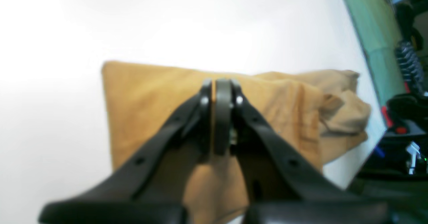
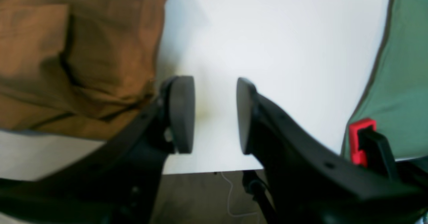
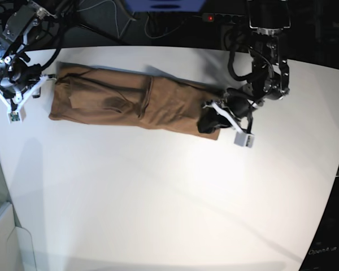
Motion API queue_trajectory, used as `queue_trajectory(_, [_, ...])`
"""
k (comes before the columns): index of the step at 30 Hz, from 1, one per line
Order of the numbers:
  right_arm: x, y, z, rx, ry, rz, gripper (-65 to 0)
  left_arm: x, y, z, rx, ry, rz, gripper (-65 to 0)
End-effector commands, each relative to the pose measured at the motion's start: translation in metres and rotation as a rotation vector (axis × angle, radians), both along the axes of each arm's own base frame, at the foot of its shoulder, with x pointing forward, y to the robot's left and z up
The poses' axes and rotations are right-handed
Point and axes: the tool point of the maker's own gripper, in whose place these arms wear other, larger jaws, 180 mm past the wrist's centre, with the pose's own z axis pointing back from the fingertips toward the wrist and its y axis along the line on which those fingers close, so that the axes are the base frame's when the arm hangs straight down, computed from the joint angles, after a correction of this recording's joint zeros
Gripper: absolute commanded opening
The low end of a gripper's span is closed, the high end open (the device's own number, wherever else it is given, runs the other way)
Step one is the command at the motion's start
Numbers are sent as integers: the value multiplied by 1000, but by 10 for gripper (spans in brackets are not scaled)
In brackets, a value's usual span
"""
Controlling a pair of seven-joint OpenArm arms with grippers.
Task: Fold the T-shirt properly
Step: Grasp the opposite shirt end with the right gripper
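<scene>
The plain tan short-sleeved cotton T-shirt point(image 3: 133, 101) is lying as a long narrow band across the far part of the straight-edged white table point(image 3: 169, 203), already doubled lengthwise, with its bunched sleeve end towards the base view's left and its flatter end towards the right.

The black left gripper point(image 1: 219, 83) is raised over that flatter end. In its wrist view the two pads are sitting almost together, only a thin slit showing between them, with tan cloth lying beneath and rising between the fingers nearer the camera; whether any fabric is actually being pinched at the tips I cannot tell.

The black right gripper point(image 2: 215, 113) is hovering just beside the crumpled sleeve end. Its jaws are standing well apart, with bare white table showing in the gap and nothing between them. The grey pad point(image 2: 182, 113) on the shirt's side is the one nearer the folds, though contact is not clear.

Beyond the table edge, a green sheet point(image 2: 401, 83) is hanging, a red clip point(image 2: 359, 138) is showing beside it, and dark cables and equipment are lying at the back.
</scene>
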Motion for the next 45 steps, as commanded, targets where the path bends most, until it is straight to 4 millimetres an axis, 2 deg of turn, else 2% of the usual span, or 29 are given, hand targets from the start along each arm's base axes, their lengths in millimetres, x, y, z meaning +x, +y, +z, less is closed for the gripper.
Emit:
queue_trajectory(1, [8, -3, 10, -17, -31, 7, -427, 9, 5, 10, -2, -41, 12, -633])
queue_trajectory(3, [10, -4, 10, -16, -20, 1, -386, 7, 7, 4, -4, -23, 20, -633])
queue_trajectory(8, [8, -5, 10, -14, 36, -17, -205, 2, 9, -9, -4, 16, 23, -633])
queue_trajectory(10, [8, 0, 8, 2, 51, -25, -183, 1, 9, -10, -4, 19, 23, -633])
queue_trajectory(16, [15, 4, 9, 20, 45, -31, -181, 0, 9, -9, -3, 19, 22, -633])
queue_trajectory(24, [40, 30, -33, 285, 72, 2, -183, 0, 8, -9, -2, 21, 18, -633])
queue_trajectory(34, [46, 39, -33, 347, 43, 15, -183, -1, 7, -10, -2, 22, 16, -633])
queue_trajectory(38, [43, 57, -39, 388, 49, 16, -187, -1, 7, -10, -2, 21, 16, -633])
queue_trajectory(41, [42, 68, -43, 414, 52, 17, -229, -1, 7, -10, -2, 22, 15, -633])
queue_trajectory(45, [42, 72, -44, 425, 52, 17, -306, -1, 8, -10, -1, 23, 17, -633])
